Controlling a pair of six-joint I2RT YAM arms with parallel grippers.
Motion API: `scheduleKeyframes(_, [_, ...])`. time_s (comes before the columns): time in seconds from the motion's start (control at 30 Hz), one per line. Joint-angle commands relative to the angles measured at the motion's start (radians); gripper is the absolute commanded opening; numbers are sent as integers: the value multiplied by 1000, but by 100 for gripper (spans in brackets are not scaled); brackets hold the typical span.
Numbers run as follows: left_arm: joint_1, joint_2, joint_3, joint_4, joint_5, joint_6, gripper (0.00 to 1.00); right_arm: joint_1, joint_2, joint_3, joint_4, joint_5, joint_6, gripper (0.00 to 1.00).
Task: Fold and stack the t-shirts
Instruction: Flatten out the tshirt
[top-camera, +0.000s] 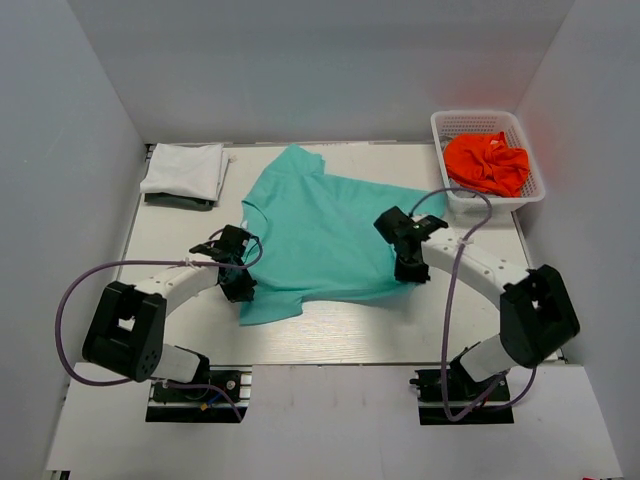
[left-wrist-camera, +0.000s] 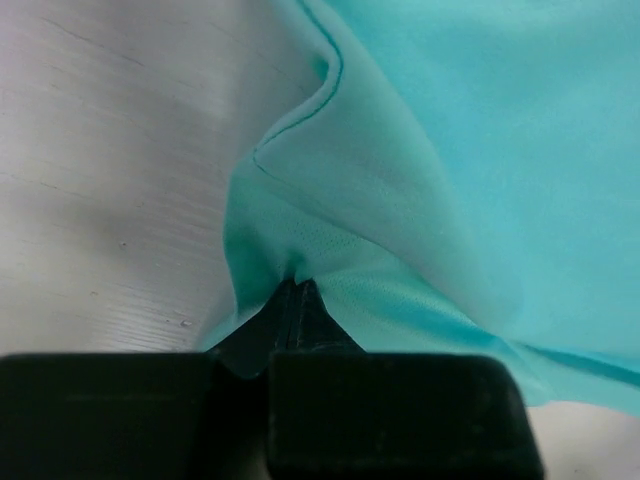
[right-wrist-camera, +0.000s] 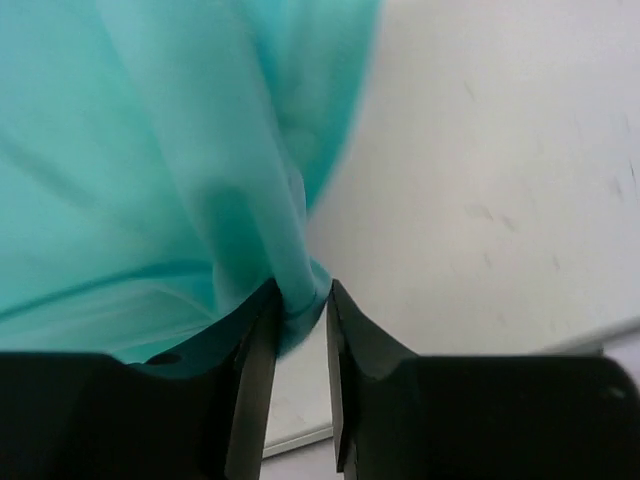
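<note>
The table (top-camera: 330, 335) carries the teal t-shirt (top-camera: 320, 230) spread at its centre, the mesh basket (top-camera: 470, 122) with the orange t-shirt (top-camera: 487, 163) at 2 o'clock, and a folded white t-shirt (top-camera: 185, 168) on a dark one (top-camera: 180, 202) at 10 o'clock. The left gripper (left-wrist-camera: 298, 290) is clenched on the teal edge at 8 o'clock. The right gripper (right-wrist-camera: 300, 300) is letting go of a fold of it at 4 o'clock.

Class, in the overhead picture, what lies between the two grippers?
The teal t-shirt stretches from the left gripper to the right gripper, as the top view shows.
</note>
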Motion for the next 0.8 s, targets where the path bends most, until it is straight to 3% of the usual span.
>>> scheduleKeyframes(0.0, [-2, 67, -71, -59, -36, -35, 0, -16, -111, -108, -209, 20, 230, 32])
scheduleKeyframes(0.07, [-2, 33, -82, -59, -56, -35, 0, -18, -197, -216, -205, -44, 265, 46])
scheduleKeyframes(0.17, [7, 4, -95, -71, -67, -44, 0, -27, -278, -297, -186, -76, 274, 48])
scheduleKeyframes(0.47, [7, -155, -85, -156, -104, -53, 4, -35, -409, -267, -2, -167, 124, 46])
scheduleKeyframes(0.67, [7, -254, 12, -199, -104, -53, 33, -41, -336, -285, 49, -133, 98, 47])
scheduleKeyframes(0.7, [7, -268, 26, -199, -104, -43, 48, -45, -323, -293, 64, -133, 91, 47])
scheduleKeyframes(0.77, [7, -291, 46, -177, -104, -20, 67, -48, -265, -296, 93, -135, 78, 49])
